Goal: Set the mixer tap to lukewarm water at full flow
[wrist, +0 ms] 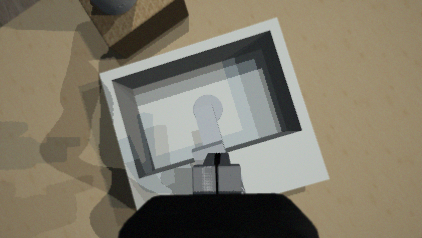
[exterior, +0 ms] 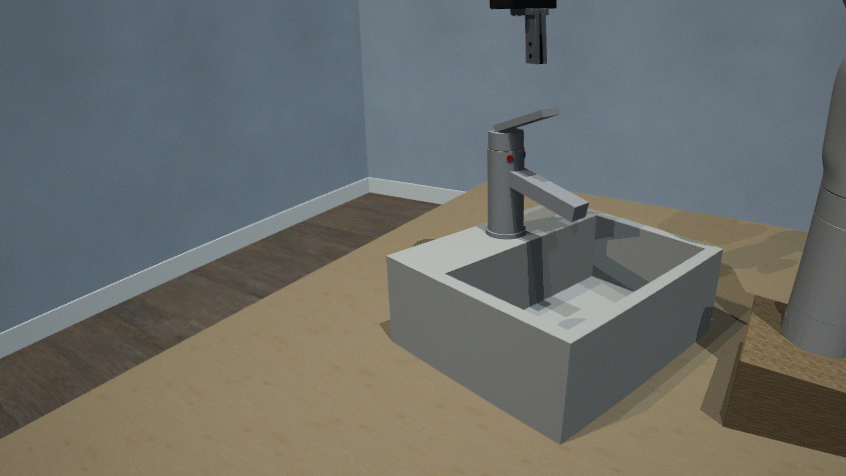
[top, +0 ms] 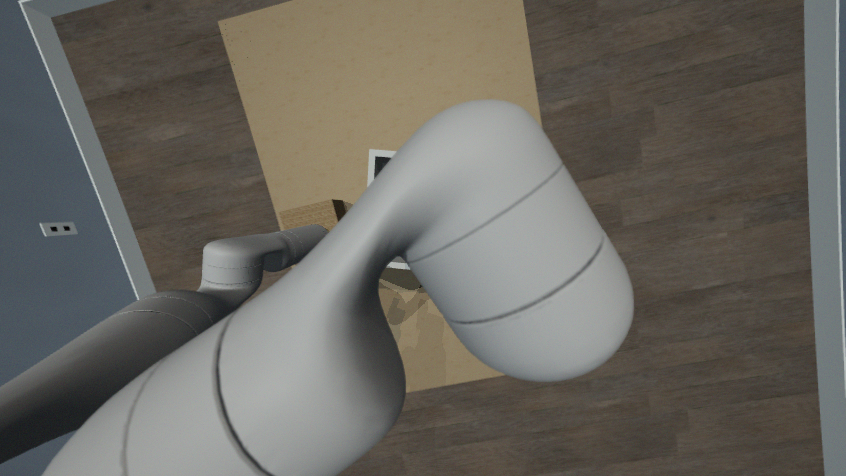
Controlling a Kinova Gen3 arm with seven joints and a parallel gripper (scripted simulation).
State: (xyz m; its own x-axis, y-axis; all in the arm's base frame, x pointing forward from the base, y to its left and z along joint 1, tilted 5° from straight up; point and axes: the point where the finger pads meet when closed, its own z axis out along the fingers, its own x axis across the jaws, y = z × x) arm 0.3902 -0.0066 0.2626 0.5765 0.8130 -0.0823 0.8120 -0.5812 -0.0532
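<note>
The grey mixer tap [exterior: 505, 183] stands on the rim of a grey square basin [exterior: 550, 296]. Its lever [exterior: 526, 120] points roughly the same way as the spout [exterior: 550, 195] and tilts a little upward. A red dot [exterior: 509, 158] marks the tap body. My gripper [exterior: 535, 56] hangs straight down above the lever's outer end, with a clear gap. It is shut and empty. In the wrist view the shut fingers [wrist: 216, 160] cover the tap body, and the spout [wrist: 209, 131] runs out over the basin [wrist: 210, 115]. In the top view my arm hides the tap.
The arm's base stands on a wooden block [exterior: 786, 378] at the upper left in the wrist view, and to the right of the basin in the exterior view. The arm's column [exterior: 825, 236] rises at the right edge. The basin sits on a tan table top, with dark wood floor and blue walls beyond.
</note>
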